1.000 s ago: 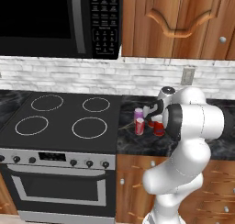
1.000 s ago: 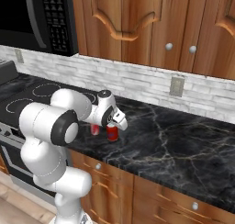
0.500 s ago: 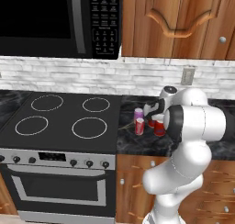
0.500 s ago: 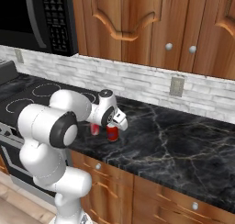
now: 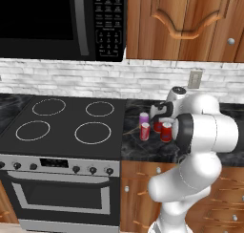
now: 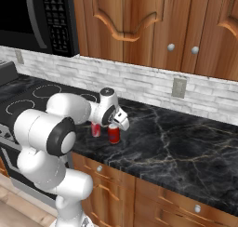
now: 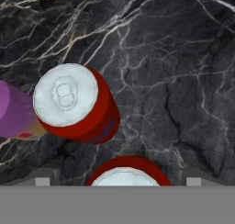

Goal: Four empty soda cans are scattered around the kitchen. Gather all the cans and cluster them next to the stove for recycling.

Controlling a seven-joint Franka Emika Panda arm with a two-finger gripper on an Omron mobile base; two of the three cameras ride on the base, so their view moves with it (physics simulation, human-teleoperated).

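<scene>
Jaws have spread wide since a second ago, releasing a red can (image 5: 166, 131) on the surface beside the stove (image 5: 66, 127); right base view shows two red cans (image 6: 114, 134) upright, hand view a pink-purple can (image 7: 13, 110) near another, so gathering looks nearly finished.

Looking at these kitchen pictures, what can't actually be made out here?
- Hand view: the nearest red can is cut off at the bottom.
- Hand view: the pink-purple can is cut by the left edge and partly behind a red can.
- Left base view: the arm covers part of the cans.
- Print on the cans: too small.
</scene>
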